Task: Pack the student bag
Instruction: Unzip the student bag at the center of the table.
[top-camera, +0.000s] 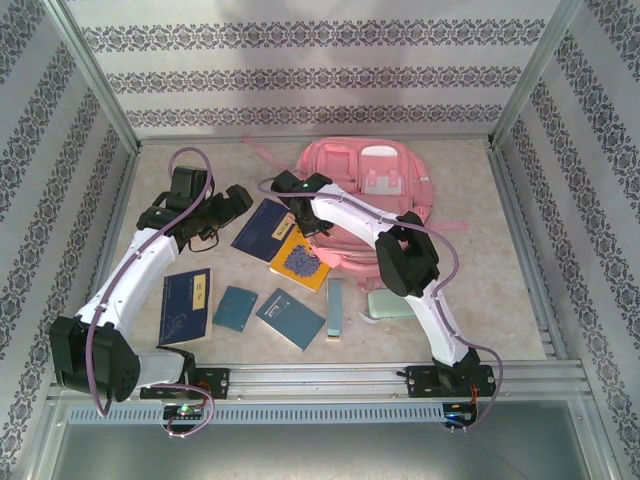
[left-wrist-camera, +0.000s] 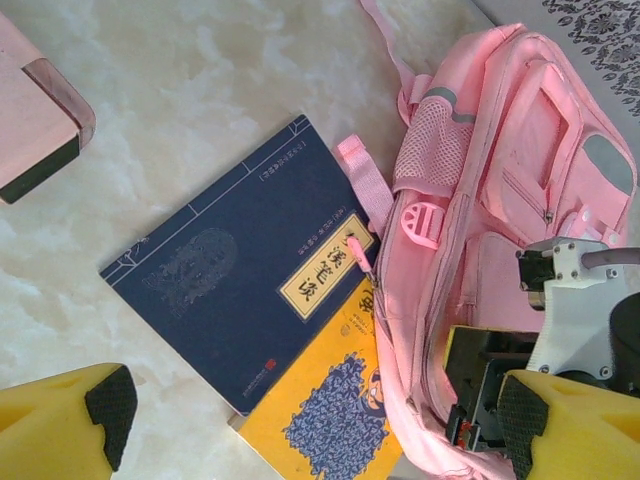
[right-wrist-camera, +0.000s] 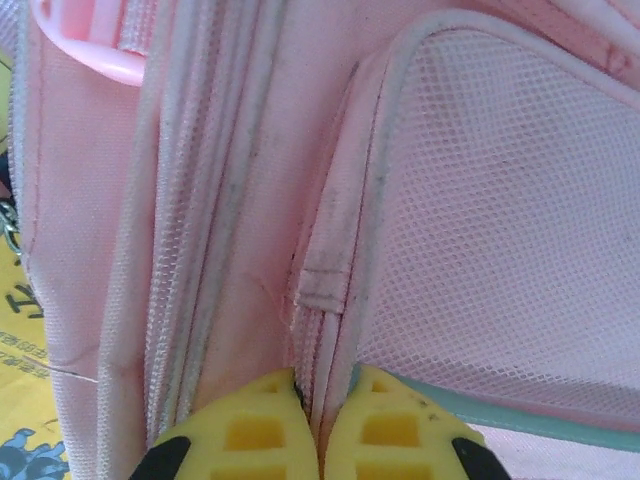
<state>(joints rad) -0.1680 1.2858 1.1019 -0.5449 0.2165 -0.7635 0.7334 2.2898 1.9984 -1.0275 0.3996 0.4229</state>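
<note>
The pink student bag (top-camera: 385, 190) lies flat at the back middle of the table, front pockets up. My right gripper (top-camera: 305, 218) is at the bag's left side and is shut on a pink seam strip (right-wrist-camera: 322, 300) beside the mesh side pocket (right-wrist-camera: 500, 200); the yellow fingertips (right-wrist-camera: 250, 430) pinch the fabric between them. My left gripper (left-wrist-camera: 312, 405) hangs open above a dark blue book (left-wrist-camera: 235, 270) and a yellow book (left-wrist-camera: 335, 400), which lie against the bag's (left-wrist-camera: 500, 200) left edge. Nothing is between its fingers.
Near the front lie a blue book (top-camera: 187, 305), a small teal book (top-camera: 235, 308), another teal book (top-camera: 290, 318), a narrow blue item (top-camera: 335, 307) and a pale green pencil case (top-camera: 385, 303). Patterned walls and metal rails bound the table.
</note>
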